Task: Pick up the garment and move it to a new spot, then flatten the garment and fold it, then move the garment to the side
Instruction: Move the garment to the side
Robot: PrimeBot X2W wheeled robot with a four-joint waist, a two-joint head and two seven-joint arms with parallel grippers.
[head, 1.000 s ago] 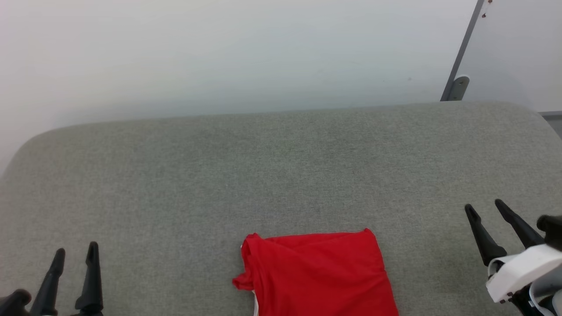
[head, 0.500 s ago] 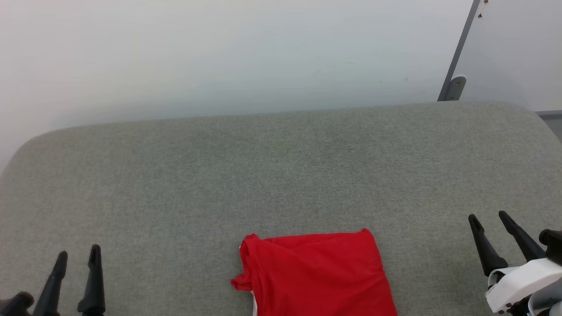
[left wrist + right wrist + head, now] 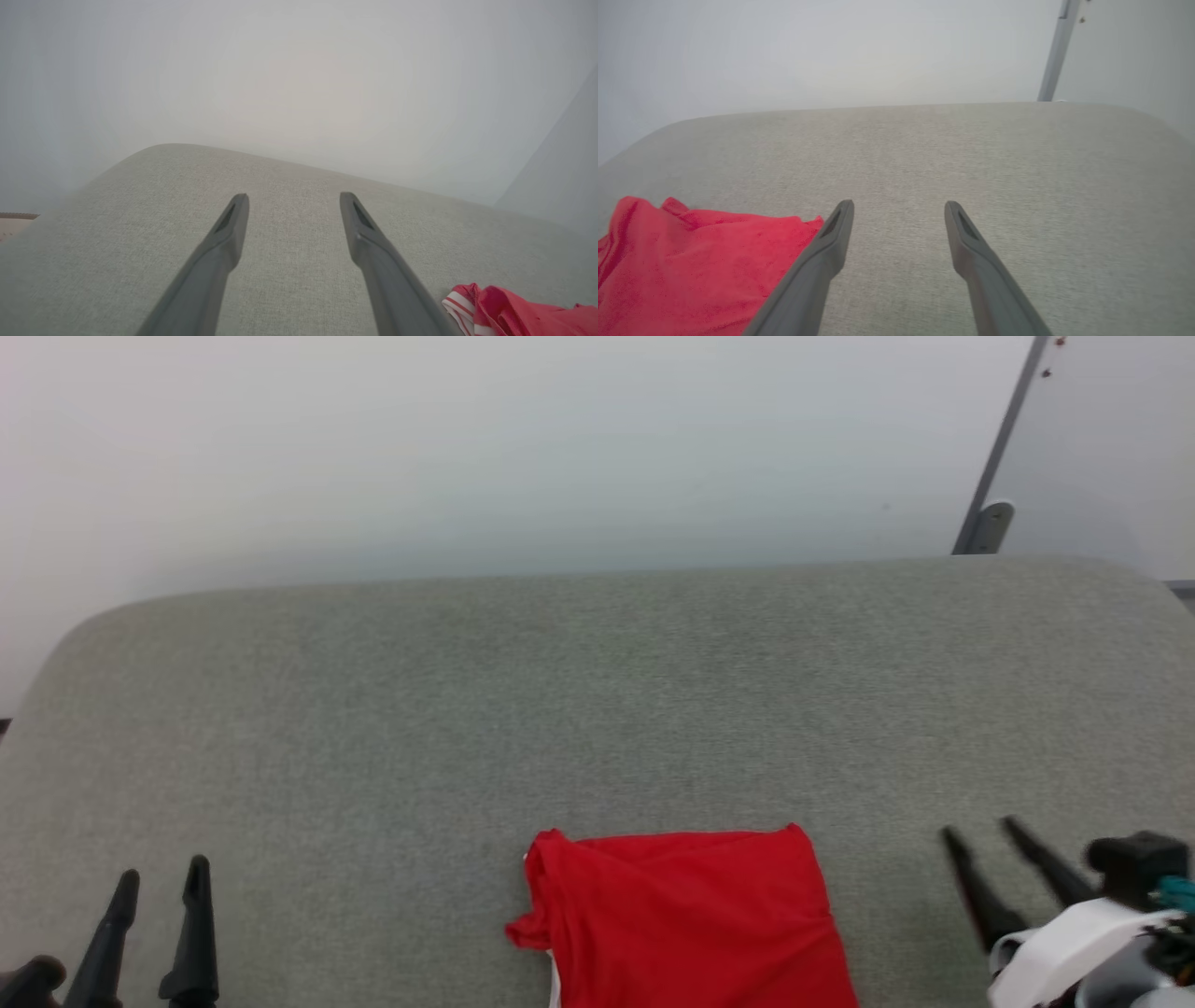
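Grey-green woven fabric covers the tabletop (image 3: 560, 709), which has rounded far corners and an even, fine weave. The garment (image 3: 686, 924) lies on it at the near edge, about midway across. It is a red, folded, roughly rectangular bundle whose near part runs off the bottom of the head view. Its far edge is nearly straight, its far left corner is bunched into a small lump, and a thin white line shows along its left side. In the left wrist view, red-and-white striped trim (image 3: 460, 303) shows at that bunched end.

Beyond the garment the grey fabric stretches to the tabletop's far edge, and behind that rises a plain, pale grey-white wall (image 3: 467, 448). Far beyond the garment and to its right, a slim grey upright strip (image 3: 1004, 443) leans up the wall from a small rounded bracket (image 3: 994, 518) just behind the tabletop's far edge.

The left end effector (image 3: 163, 868) sits well to the garment's left, by the tabletop's near edge. Its two dark fingers are released and spread, with grey fabric showing between them. The right end effector (image 3: 978, 827) is to the garment's right, closer to it than the left one and slightly blurred. Its fingers are likewise parted and clear of the red cloth, with a strip of tabletop between them and the garment's right edge.
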